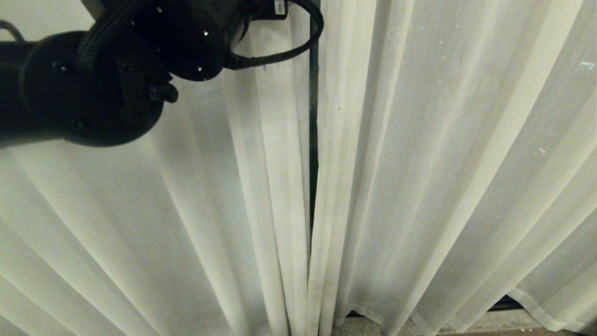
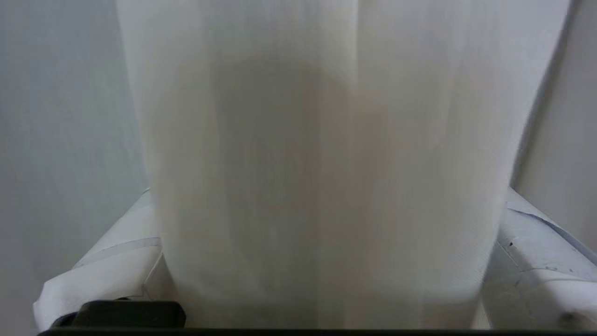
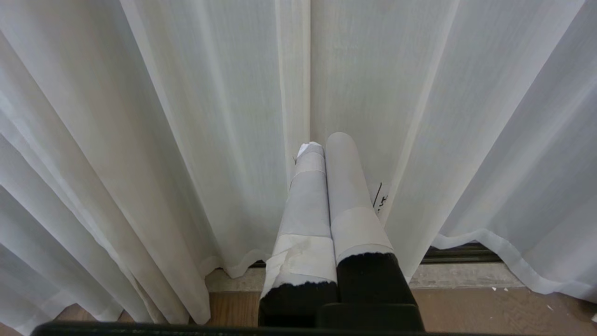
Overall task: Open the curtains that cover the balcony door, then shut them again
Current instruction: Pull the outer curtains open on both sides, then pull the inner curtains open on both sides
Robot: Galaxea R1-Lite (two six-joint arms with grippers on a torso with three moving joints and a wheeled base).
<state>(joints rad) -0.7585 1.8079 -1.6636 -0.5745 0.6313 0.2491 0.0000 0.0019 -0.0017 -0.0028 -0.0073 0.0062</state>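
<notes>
The two cream curtains hang drawn together, the left panel [image 1: 196, 210] and the right panel [image 1: 419, 163] meeting at the middle. A thin dark strip of the balcony door [image 1: 313, 140] shows in the slit between them. My black left arm [image 1: 93, 88] reaches up at the upper left, its fingers out of the head view. In the left wrist view my left gripper [image 2: 329, 191] stands open, with a thick fold of curtain [image 2: 326, 140] filling the space between its white-taped fingers [image 2: 536, 261]. My right gripper [image 3: 322, 142] is shut and empty, held low before the curtains' hems.
The door's dark bottom track [image 3: 459, 254] shows under the right panel's hem, above a pale sill [image 3: 466, 275] and wooden floor [image 3: 489, 312]. A black cable [image 1: 298, 46] loops from the left wrist in front of the curtain.
</notes>
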